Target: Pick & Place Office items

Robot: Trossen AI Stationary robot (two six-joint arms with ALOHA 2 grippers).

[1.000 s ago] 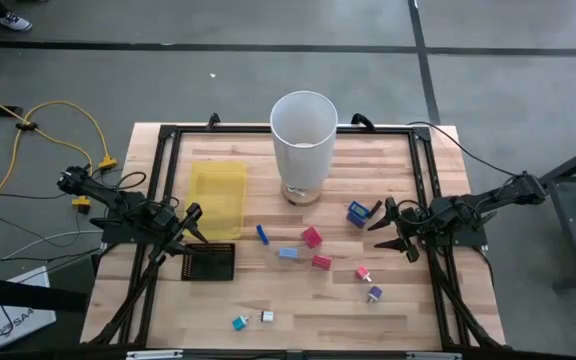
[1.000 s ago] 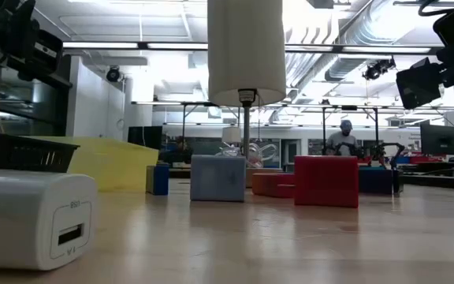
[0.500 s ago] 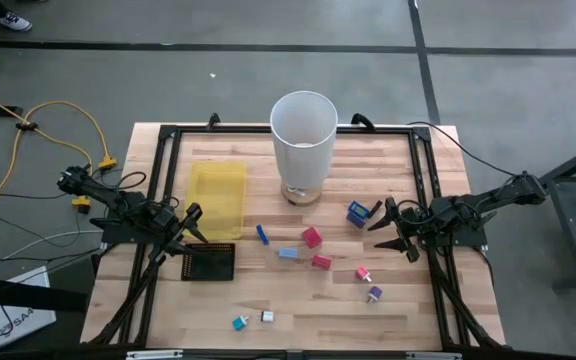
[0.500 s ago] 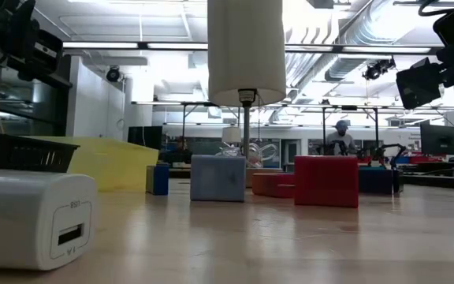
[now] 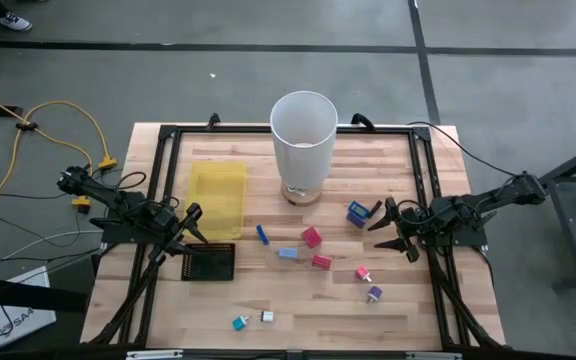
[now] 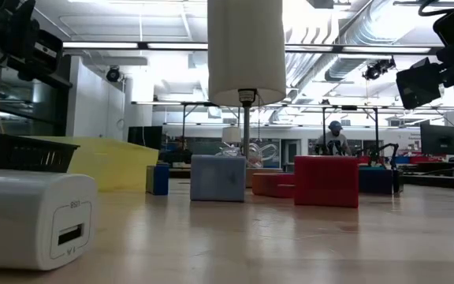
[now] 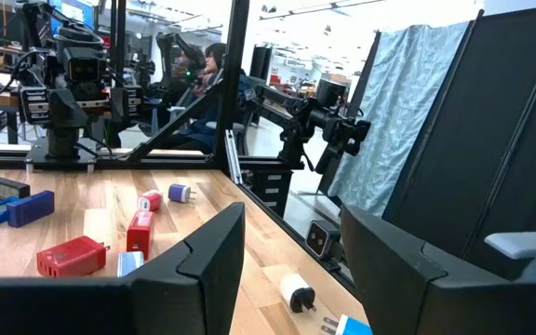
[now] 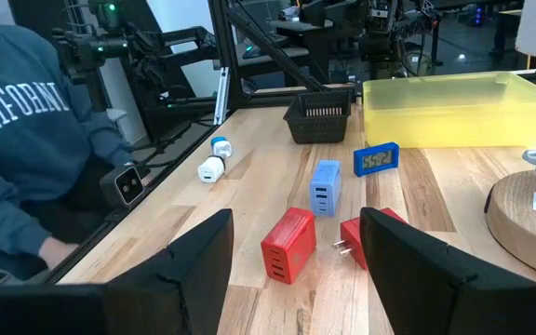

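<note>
The white lamp stands at the far middle of the tabletop, on a round wooden base. The office items lie scattered in front of it: a blue piece, a light blue block, a red block and a second red piece are just in front of the lamp; a dark blue item is to the right of the lamp; a pink piece and a purple piece lie farther to the front right. A teal piece and a white charger are near the front edge. To the left of the lamp are the yellow tray and the black mesh tray.

The left tool waits beside the trays, the fingers apart, holding nothing. The right tool waits just right of the dark blue item, also open and empty
</note>
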